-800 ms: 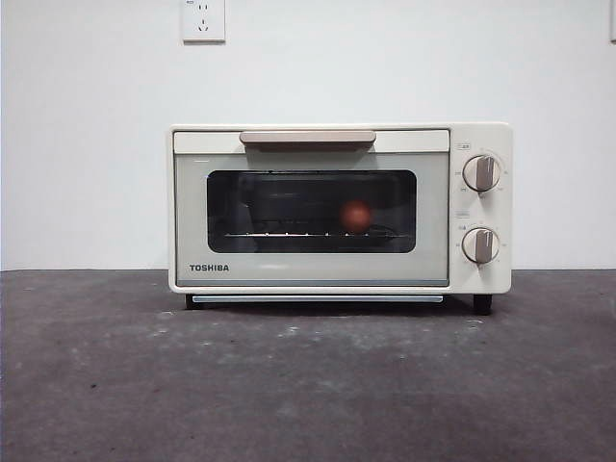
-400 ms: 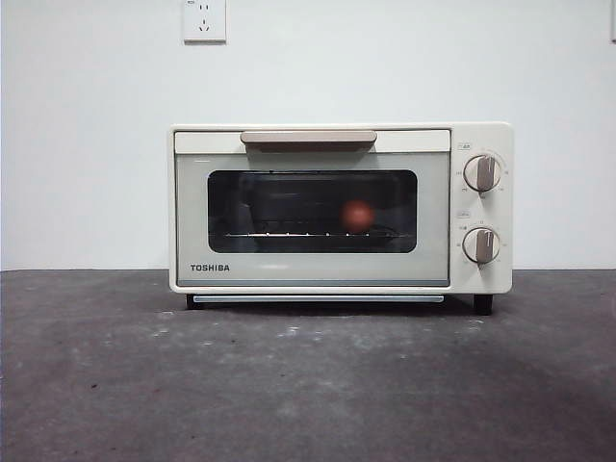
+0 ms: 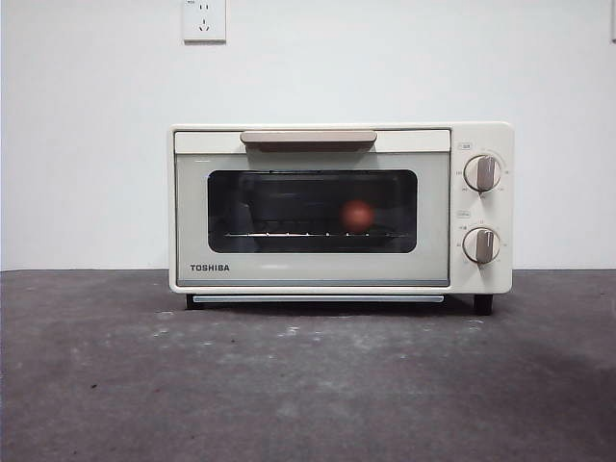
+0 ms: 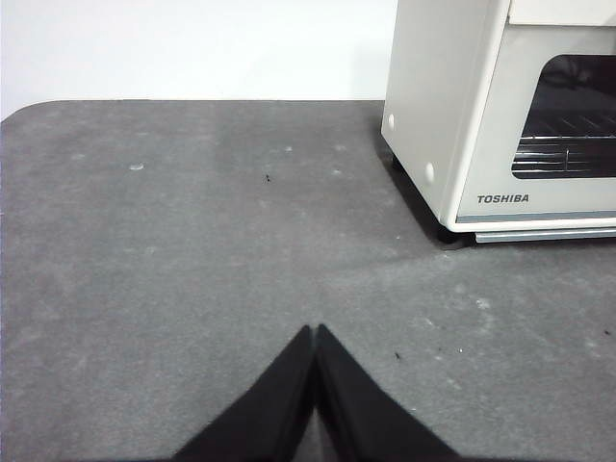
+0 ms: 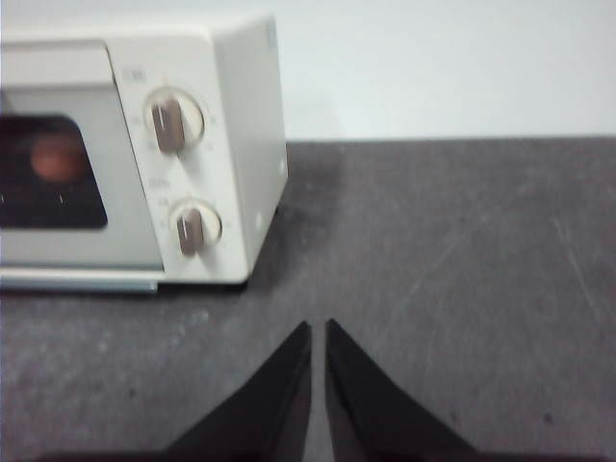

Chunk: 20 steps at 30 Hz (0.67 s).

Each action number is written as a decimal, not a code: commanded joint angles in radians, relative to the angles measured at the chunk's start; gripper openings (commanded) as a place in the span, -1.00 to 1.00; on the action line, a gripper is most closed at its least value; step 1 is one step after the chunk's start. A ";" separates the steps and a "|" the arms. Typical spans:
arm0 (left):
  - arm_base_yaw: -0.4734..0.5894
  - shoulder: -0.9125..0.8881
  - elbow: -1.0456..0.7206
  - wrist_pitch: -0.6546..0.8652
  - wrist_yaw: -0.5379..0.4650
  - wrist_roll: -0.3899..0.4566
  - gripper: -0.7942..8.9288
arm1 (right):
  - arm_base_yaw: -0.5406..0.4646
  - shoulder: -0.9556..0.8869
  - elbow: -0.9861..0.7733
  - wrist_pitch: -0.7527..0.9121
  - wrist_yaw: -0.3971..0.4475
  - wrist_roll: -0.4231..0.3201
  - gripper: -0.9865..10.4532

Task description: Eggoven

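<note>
The cream Toshiba toaster oven (image 3: 313,269) stands at the back of the table with its door closed and its tan handle (image 3: 308,139) at the top. Behind the dark glass, the orange-brown egg (image 3: 358,216) rests on the wire rack, right of centre. It also shows through the window in the right wrist view as the egg (image 5: 56,157). My left gripper (image 4: 317,332) is shut and empty, low over the table in front of the oven's left corner (image 4: 452,115). My right gripper (image 5: 318,327) is shut and empty, off the oven's knob side (image 5: 226,144).
Two grey knobs (image 3: 480,173) sit on the oven's right panel. A wall socket (image 3: 204,19) is above the oven. The dark grey tabletop (image 3: 308,385) stretches in front, with its edge (image 4: 14,111) near the left arm.
</note>
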 commanded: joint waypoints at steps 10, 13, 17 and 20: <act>0.002 -0.002 -0.028 -0.003 -0.001 -0.006 -0.82 | -0.001 -0.001 -0.005 -0.049 0.008 0.008 -0.82; 0.002 -0.002 -0.028 -0.003 -0.001 -0.006 -0.82 | -0.001 -0.001 -0.005 -0.048 0.008 0.008 -0.82; 0.002 -0.002 -0.028 -0.003 -0.001 -0.006 -0.82 | -0.001 -0.001 -0.005 -0.048 0.008 0.008 -0.82; 0.002 -0.002 -0.028 -0.003 -0.001 -0.006 -0.82 | -0.001 -0.001 -0.005 -0.048 0.008 0.008 -0.82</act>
